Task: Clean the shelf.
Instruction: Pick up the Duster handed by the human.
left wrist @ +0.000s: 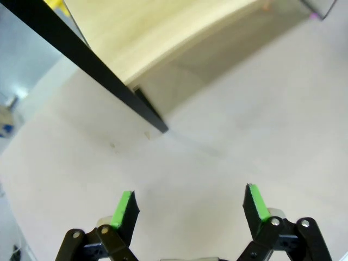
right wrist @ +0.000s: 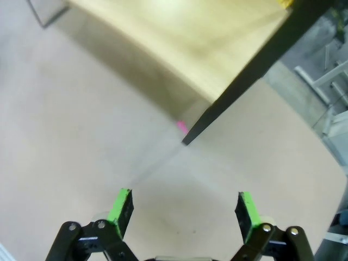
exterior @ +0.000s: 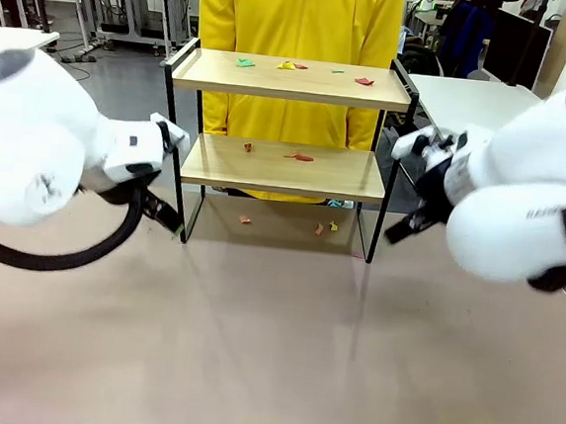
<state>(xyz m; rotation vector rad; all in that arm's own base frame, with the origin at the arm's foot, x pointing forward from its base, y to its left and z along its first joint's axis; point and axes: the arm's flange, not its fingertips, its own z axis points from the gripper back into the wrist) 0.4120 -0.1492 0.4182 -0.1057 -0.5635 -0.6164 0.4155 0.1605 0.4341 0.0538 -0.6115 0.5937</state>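
Low at either end of the shelf; left pincer and right pincer wide apart, empty

Bare table lies open before the shelf; a person blocks behind it.

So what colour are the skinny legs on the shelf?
Black. The shelf shows its thin black legs best in the front view.

Left arm and right arm: rounded glossy white shells with black joint bands, and a black cable looping at 6 o'clock of the left one. Left gripper and right gripper: black linkages, silver pivot screws, green pads. Person: yellow top.
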